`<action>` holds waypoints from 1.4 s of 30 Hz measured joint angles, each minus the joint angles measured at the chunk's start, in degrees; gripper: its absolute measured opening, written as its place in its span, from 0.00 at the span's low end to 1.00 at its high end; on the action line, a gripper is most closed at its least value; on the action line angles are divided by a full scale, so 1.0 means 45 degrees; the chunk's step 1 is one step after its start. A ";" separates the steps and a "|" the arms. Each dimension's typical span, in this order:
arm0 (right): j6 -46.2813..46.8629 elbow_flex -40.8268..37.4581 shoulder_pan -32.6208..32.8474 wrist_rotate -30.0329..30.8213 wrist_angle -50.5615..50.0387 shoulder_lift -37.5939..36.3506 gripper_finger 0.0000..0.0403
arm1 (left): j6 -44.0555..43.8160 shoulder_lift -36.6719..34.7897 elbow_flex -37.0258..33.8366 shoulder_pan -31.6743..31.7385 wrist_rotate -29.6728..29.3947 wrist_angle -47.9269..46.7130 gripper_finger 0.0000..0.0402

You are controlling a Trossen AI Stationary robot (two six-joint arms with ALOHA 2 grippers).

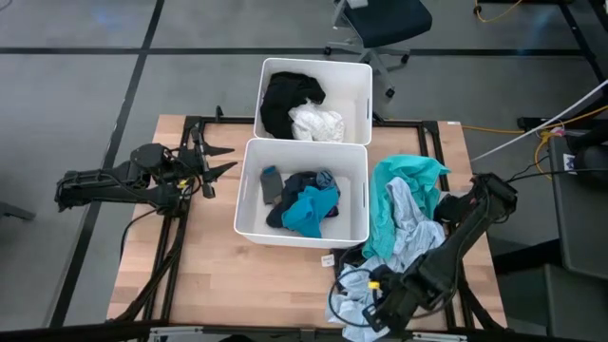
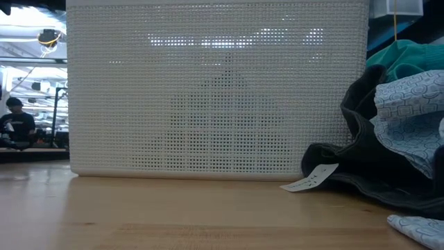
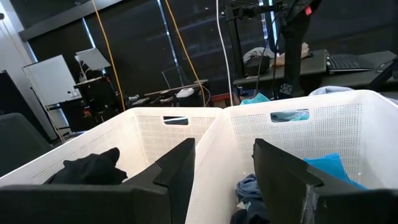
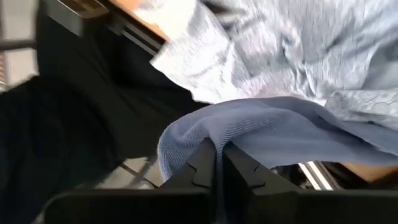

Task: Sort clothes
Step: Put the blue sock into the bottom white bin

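Note:
A pile of clothes lies at the table's right: a teal garment [image 1: 404,180], a light blue patterned one [image 1: 410,228] and a dark one [image 2: 368,167]. The far white bin [image 1: 359,81] holds black and white clothes. The near white bin [image 1: 249,204] holds navy, bright blue and grey clothes. My right gripper [image 1: 369,312] is at the table's near edge, shut on a light blue ribbed cloth [image 4: 267,130]. My left gripper [image 1: 228,159] is open and empty, left of the bins, pointing at them [image 3: 224,180]. My right gripper pinches a fold [image 4: 211,134] of the light blue ribbed cloth between its two fingertips [image 4: 202,165]. The cloth bulges over the fingertips and spreads away slack toward the patterned garment [image 4: 280,43]. One layer or several, I cannot tell.
The two bins stand in the table's middle, one behind the other; the near bin's perforated wall [image 2: 208,90] fills the low view. A white tag [image 2: 309,180] lies on the wood beside the pile. Bare wood [image 1: 218,275] lies at the near left. An office chair [image 1: 380,24] stands beyond the table.

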 joint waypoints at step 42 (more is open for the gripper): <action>-1.3385 0.0010 -0.5260 0.6066 0.3920 -0.3631 0.05 | 0.0160 0.0000 0.0004 -0.0002 -0.0005 0.0010 0.37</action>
